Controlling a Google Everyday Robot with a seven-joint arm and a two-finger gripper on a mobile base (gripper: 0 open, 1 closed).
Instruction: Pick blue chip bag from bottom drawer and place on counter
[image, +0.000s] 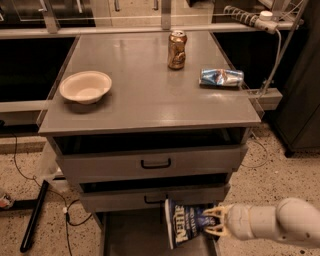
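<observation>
The blue chip bag (184, 223), dark navy with white lettering, is held sideways above the open bottom drawer (131, 235), just in front of the middle drawer's face. My gripper (211, 222) reaches in from the lower right and is shut on the bag's right edge, holding it off the drawer floor. The counter (150, 95) is the broad grey top of the cabinet, well above the bag.
On the counter stand a cream bowl (85, 86) at the left, a soda can (177, 49) at the back middle and a small shiny light-blue soda can lying on its side (221, 77) at the right. Two drawers with black handles (155, 163) sit above. A black pole (34, 216) lies on the floor at left.
</observation>
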